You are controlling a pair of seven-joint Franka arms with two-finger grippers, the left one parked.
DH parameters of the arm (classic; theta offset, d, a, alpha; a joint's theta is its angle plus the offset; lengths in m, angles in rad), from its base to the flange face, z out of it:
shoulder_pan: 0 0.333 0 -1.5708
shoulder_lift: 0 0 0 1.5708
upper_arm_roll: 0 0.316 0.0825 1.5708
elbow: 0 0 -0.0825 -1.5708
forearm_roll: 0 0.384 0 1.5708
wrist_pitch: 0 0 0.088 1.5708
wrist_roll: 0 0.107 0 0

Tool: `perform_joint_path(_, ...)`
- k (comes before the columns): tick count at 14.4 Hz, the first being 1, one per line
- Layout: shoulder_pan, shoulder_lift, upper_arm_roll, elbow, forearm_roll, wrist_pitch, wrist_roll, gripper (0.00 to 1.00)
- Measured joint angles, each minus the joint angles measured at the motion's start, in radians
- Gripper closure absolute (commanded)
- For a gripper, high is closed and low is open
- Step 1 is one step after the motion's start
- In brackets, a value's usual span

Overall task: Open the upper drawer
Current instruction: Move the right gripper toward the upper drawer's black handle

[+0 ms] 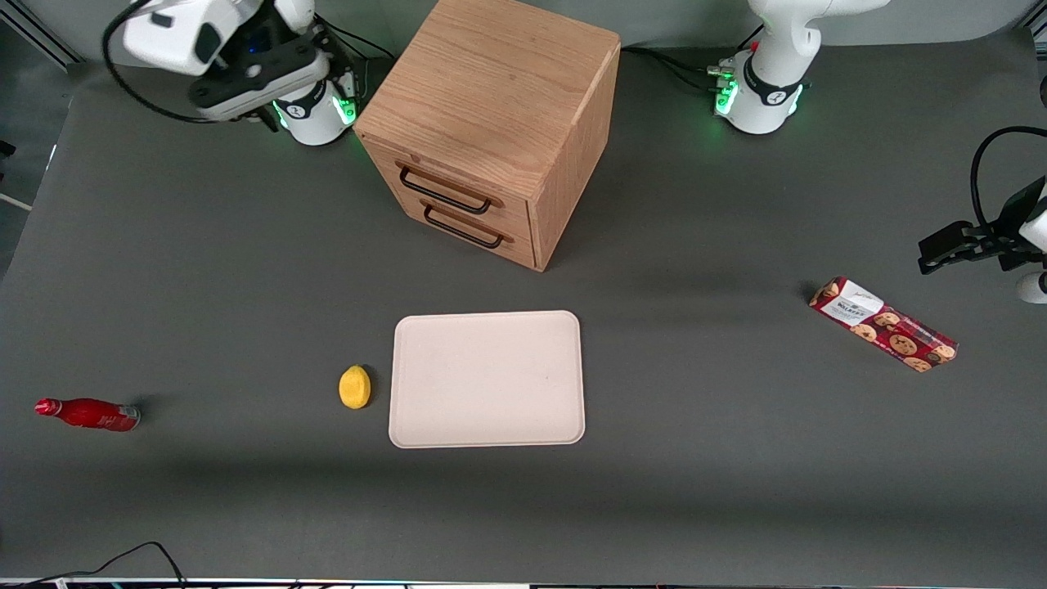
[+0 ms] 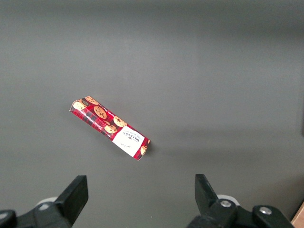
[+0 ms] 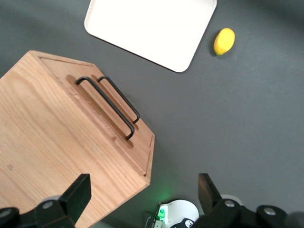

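The oak cabinet (image 1: 491, 106) stands at the back middle of the table, both drawers closed flush. The upper drawer (image 1: 462, 182) carries a thin black bar handle (image 1: 446, 191); the lower drawer's handle (image 1: 465, 228) sits just beneath it. The right wrist view looks down on the cabinet (image 3: 57, 142), with the upper handle (image 3: 105, 108) beside the lower handle (image 3: 121, 97). My right gripper (image 1: 253, 98) hangs high beside the cabinet, toward the working arm's end and near that arm's base. Its fingers (image 3: 78, 194) stand wide open with nothing between them, well apart from the handles.
A white tray (image 1: 487, 379) lies in front of the cabinet, nearer the front camera, with a lemon (image 1: 354, 386) beside it. A red bottle (image 1: 88, 414) lies toward the working arm's end. A cookie box (image 1: 883, 324) lies toward the parked arm's end.
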State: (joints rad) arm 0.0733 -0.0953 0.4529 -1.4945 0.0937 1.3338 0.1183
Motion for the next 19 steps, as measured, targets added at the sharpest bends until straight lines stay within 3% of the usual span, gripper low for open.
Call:
perform_joint_path(9,0.000,0.030,0.044,-0.001,0.024,0.021,-0.008,0.00)
perform_joint_path(16,-0.008,0.125,0.055,-0.007,0.251,0.022,-0.423,0.00)
perform_joint_path(19,-0.015,0.194,0.047,-0.007,0.271,0.014,-0.473,0.00)
